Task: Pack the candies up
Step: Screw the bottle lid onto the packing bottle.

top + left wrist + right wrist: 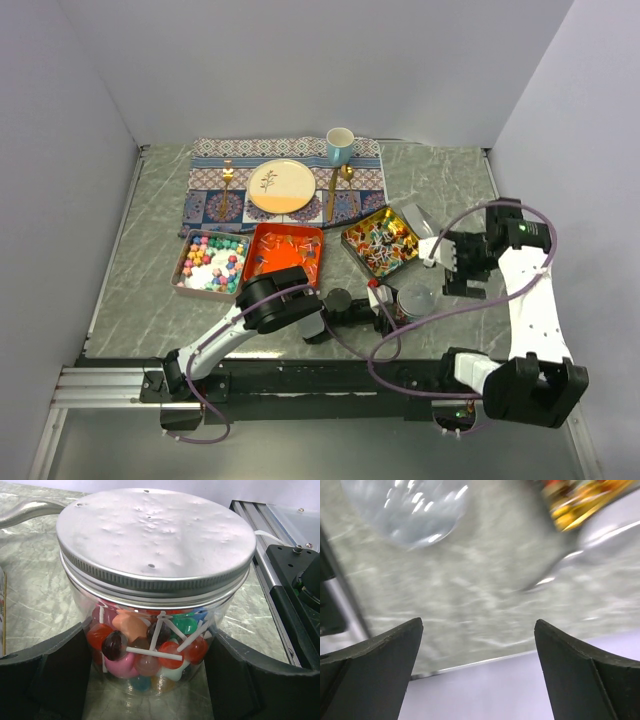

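My left hand (149, 630) grips the lidded jar (155, 555) of candies (145, 647) at lower centre of the top view, more in three tins (284, 226) above, my right hand (477, 630) wide over desk (470, 585)

Soft, even overhead light, faint shadows on the counter (440, 190). Right wrist view smeared by motion blur, glare specks at 11 o'clock; candies (145, 645) in the jar (155, 587) are sharp.

Pastel lumps (212, 262) lay in the pink tin (178, 272), red-orange wrapped ones (287, 255) in the red tin (250, 252), and small lollipops (380, 240) in the gold tin (346, 239), side by side. Other glossy mixed candies (150, 647), seemingly with white sticks, filled the lidded clear jar (150, 540) partway.
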`<action>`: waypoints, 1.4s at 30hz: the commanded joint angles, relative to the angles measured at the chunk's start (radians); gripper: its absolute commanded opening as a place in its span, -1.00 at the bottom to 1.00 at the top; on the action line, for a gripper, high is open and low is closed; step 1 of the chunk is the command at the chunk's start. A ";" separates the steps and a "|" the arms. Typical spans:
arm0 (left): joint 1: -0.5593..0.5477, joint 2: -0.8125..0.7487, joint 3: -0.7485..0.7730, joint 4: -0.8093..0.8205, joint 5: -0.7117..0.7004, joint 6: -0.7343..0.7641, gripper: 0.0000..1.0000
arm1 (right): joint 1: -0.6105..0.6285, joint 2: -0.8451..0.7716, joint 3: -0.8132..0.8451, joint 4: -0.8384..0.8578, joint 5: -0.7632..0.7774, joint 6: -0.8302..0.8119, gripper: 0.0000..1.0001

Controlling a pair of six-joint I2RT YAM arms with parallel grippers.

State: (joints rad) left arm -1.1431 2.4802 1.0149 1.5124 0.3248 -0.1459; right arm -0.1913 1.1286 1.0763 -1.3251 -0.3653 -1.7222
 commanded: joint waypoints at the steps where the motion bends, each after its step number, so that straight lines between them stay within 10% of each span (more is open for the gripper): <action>1: 0.019 0.238 -0.116 -0.314 -0.021 -0.181 -0.99 | 0.114 0.006 0.108 -0.120 -0.179 0.039 1.00; 8: 0.017 0.240 -0.108 -0.322 -0.003 -0.181 -0.99 | 0.377 0.083 0.108 -0.120 -0.305 0.312 1.00; 17: 0.017 0.243 -0.096 -0.322 0.017 -0.193 -0.99 | 0.363 0.200 0.158 -0.083 -0.374 0.340 0.95; 25: 0.017 0.244 -0.095 -0.328 0.022 -0.193 -0.98 | 0.366 0.198 0.091 0.076 -0.360 0.461 0.52; 30: 0.017 0.246 -0.095 -0.327 0.017 -0.202 -0.99 | 0.388 0.237 0.047 0.207 -0.328 0.549 -0.58; 42: 0.017 0.252 -0.099 -0.330 0.011 -0.210 -0.99 | 0.389 0.246 -0.070 0.236 -0.216 0.497 -0.68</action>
State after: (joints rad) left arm -1.1385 2.4855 1.0245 1.5120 0.3439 -0.1463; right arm 0.1921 1.4155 1.0454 -1.0904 -0.6319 -1.1866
